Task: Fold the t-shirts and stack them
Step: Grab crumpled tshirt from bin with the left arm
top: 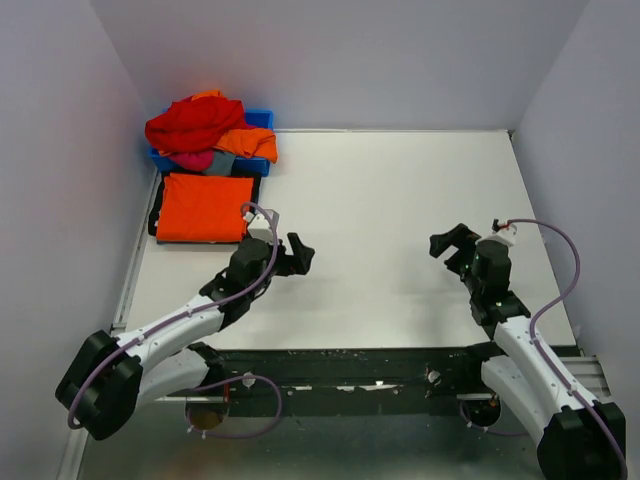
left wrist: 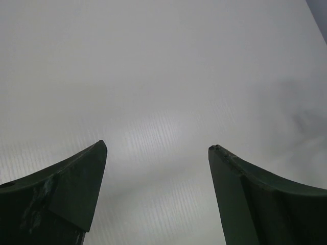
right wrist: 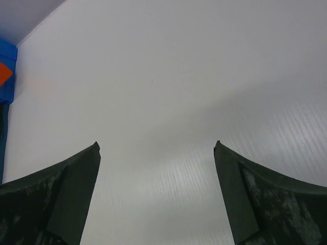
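While left gripper (top: 298,256) and right gripper (top: 450,242) hang released, folded orange t-shirt (top: 203,207) beside blue bin (top: 262,118)

White table (top: 400,200) enclosed by pale grey walls (top: 350,60) on the left, far and right. A blue bin (top: 262,119) sits in the far left corner, with a flat black board (top: 154,224) just nearer. A black rail (top: 350,362) spans the near edge.

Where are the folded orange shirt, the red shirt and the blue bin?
folded orange shirt (top: 203,207), top view, middle of the flat fold.
red shirt (top: 193,122), top view, middle of its crumpled bulk.
blue bin (top: 261,118), top view, far right corner of its rim.
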You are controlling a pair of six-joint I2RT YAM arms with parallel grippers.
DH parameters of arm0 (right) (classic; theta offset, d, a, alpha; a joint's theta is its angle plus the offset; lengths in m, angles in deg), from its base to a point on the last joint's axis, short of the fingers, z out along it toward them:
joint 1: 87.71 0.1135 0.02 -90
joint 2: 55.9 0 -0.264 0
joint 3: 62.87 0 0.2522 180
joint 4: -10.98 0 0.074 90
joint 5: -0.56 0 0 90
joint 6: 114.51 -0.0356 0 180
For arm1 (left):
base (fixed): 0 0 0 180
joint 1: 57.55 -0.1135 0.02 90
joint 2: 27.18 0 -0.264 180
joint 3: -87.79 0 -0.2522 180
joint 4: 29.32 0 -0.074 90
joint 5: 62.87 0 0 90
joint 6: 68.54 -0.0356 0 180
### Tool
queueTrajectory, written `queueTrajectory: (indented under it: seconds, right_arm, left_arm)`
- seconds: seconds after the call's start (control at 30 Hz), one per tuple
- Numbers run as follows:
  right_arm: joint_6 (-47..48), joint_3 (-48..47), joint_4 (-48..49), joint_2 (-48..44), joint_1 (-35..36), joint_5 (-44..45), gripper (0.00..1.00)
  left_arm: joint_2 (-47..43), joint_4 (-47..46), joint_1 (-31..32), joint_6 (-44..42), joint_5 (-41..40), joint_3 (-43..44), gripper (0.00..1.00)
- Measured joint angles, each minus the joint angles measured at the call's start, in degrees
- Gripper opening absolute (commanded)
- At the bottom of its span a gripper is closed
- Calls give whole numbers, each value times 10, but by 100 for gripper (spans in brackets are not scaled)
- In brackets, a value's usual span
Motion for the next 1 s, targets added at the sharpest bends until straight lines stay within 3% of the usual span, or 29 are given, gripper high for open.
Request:
queueTrajectory:
  seconds: [0.33, 0.73, 0.9, 1.0]
  right_arm:
    - [-6, 0, 0, -33, 0, -2, 100]
    - [-17, 48, 52, -102, 0, -55, 98]
    - [-15, 47, 56, -74, 0, -73, 94]
    - [-16, 45, 56, -49, 0, -80, 94]
  left_arm:
    - [-12, 11, 0, -4, -6, 1, 99]
    - [-54, 100, -10, 25, -129, 14, 98]
    - [-60, 165, -59, 56, -151, 81, 95]
    - [-35, 202, -143, 87, -140, 157, 94]
